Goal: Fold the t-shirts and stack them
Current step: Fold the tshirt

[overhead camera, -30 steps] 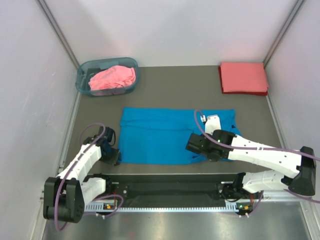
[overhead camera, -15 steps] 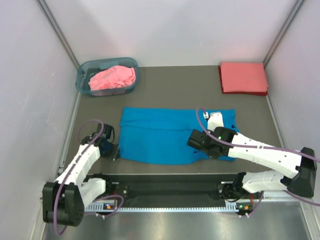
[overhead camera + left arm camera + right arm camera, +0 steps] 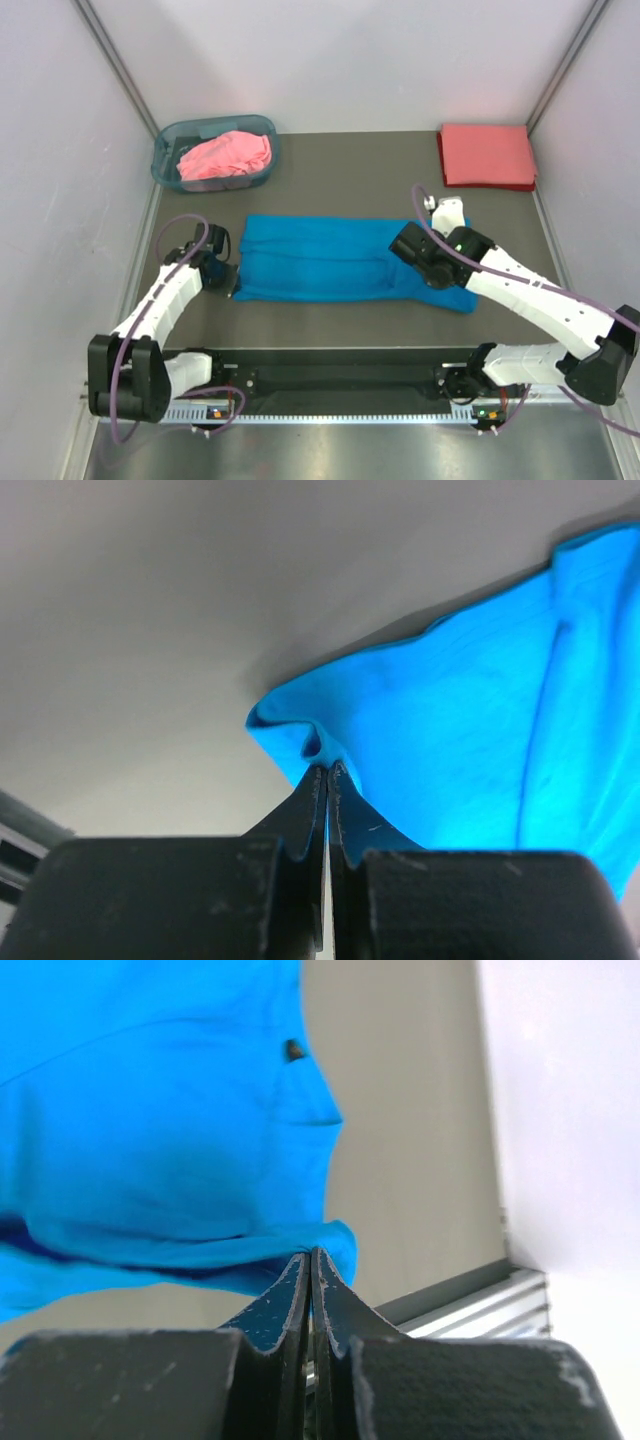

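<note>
Count: at least 4 t-shirts, 1 basket, 2 arms, 2 grippers, all on one grey table (image 3: 340, 185). Far left corner: translucent blue-grey basket (image 3: 165, 162) holding the pink t-shirt (image 3: 225, 155), crumpled, 1 item in the basket. Left side, nearer: left gripper (image 3: 326, 772), its jaws pressed together on a pinch of the bright blue t-shirt (image 3: 320, 270) at that shirt's near-left corner; left wrist view shows the cloth bunched into a small fold right at the fingertips and fanning away to the right above the table. Centre: the blue t-shirt lies as a long horizontal band across the middle of the table, well apart from the basket and from the far-right shirts, its near edge doubled over; how many layers it has cannot be told. Right of centre: right gripper (image 3: 311, 1257), its jaws likewise clamped on a fold of the blue cloth near the shirt's right end; right wrist view shows the pinched edge curling over the fingertips, bare table and a metal rail beyond. Far right corner: coral-red t-shirt (image 3: 487, 155), folded into a flat rectangle, lying on a darker red one against the wall
</note>
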Controlling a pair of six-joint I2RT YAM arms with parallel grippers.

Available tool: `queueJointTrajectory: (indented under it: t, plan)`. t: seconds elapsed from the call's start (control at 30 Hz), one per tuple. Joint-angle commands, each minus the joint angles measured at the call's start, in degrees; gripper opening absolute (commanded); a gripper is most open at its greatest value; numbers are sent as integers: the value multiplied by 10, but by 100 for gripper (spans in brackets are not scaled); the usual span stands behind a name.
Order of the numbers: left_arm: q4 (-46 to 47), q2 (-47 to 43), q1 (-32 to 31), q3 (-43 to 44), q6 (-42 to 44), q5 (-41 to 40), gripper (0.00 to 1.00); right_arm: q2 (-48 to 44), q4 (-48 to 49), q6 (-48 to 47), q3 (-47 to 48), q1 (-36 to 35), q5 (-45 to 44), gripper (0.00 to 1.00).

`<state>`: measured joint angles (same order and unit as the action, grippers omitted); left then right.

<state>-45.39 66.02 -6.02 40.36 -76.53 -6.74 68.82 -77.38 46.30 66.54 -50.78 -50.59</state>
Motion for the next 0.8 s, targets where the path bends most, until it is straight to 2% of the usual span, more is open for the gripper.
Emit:
queueJointTrajectory:
  t: [0.0, 0.37, 0.53, 0.77]
  plan:
    - [34, 36, 1, 39, 6, -21, 0, 3, 35, -81, 28, 43, -29, 0]
    - [58, 181, 2, 149, 44, -64, 0, 38, 168, -247, 44, 123, -33, 0]
    - [58, 226, 1, 190, 64, -73, 0, 56, 220, -280, 38, 139, -43, 0]
    - [76, 270, 1, 202, 71, -50, 0, 63, 284, -318, 17, 166, -27, 0]
